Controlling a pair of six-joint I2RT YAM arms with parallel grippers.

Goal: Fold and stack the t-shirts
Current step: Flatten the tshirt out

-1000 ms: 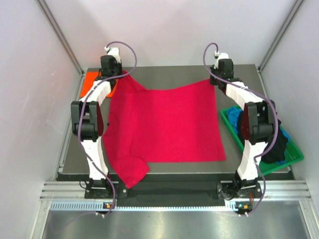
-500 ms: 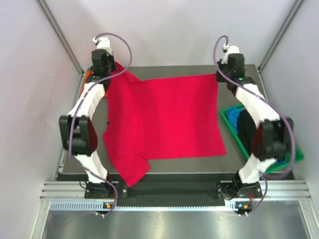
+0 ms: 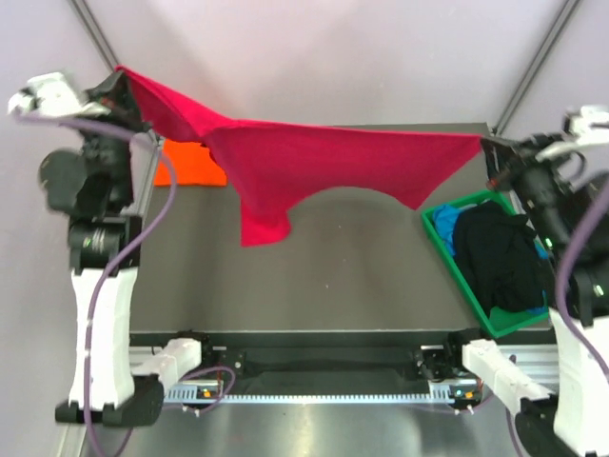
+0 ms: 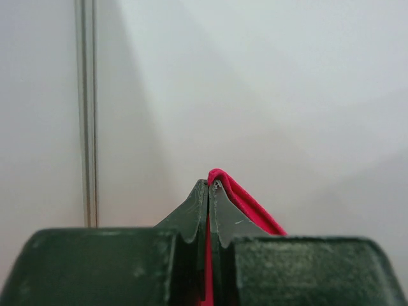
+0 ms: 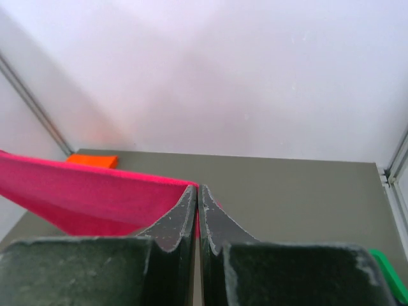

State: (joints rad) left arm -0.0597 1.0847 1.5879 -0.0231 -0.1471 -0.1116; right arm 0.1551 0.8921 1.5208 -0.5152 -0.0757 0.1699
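Note:
The crimson-red t-shirt hangs stretched in the air between both grippers, well above the table, with a sleeve drooping at lower left. My left gripper is shut on its left corner, raised high at the left; red cloth shows between the pinched jaws. My right gripper is shut on its right corner; the red cloth runs leftward from the jaws. The folded orange t-shirt lies at the table's back left, also in the right wrist view. Black and blue shirts lie in the bin.
A green plastic bin stands at the table's right edge. The grey table lies below the hanging shirt. White walls close in the left, back and right sides.
Both arms have lifted and swung outward. The red shirt, which lay flat on the table, now hangs in the air between the grippers. The orange shirt is uncovered.

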